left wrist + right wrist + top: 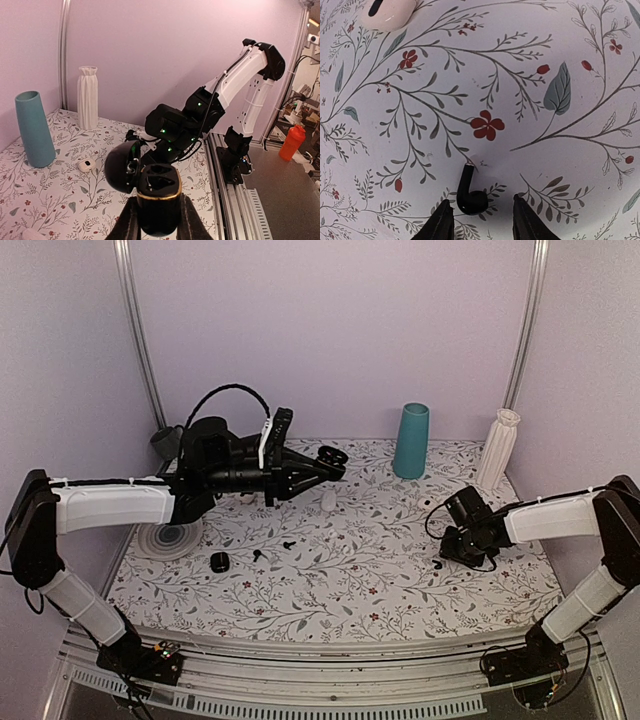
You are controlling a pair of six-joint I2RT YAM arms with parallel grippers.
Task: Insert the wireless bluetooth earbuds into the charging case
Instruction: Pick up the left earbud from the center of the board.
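Pinched between the pressed-in fingers (131, 220) of the left gripper (159, 216), low in the middle of the left wrist view: the black charging case (159, 197), upright, lid (122, 167) swung open to the left, two empty sockets facing up, a gold band round the rim. Held well above the flowered tablecloth (400, 585), just above centre in the top view. Lying flat on that cloth, at the lower middle of the right wrist view: one black earbud (470, 194), stem pointing up the frame toward a red flower, bulb toward the bottom edge. Right gripper (484, 220) low over it, fingers spread, one on each side of the earbud and, as far as can be seen, touching neither it nor each other. Probably next to weightless, hard, glossy and slick, so apt to skid or flip under a closing pinch. Best taken across the bulb or at the join of bulb and stem, leaving the stem free to go down into a socket. Case likely just as hard and smooth, with the hinge its weak point. At the upper left of the right wrist view, a white rounded thing (387, 11) cut off by the frame edge, kind unclear. No brand, label or lettering legible on the case, the earbud or anything else.
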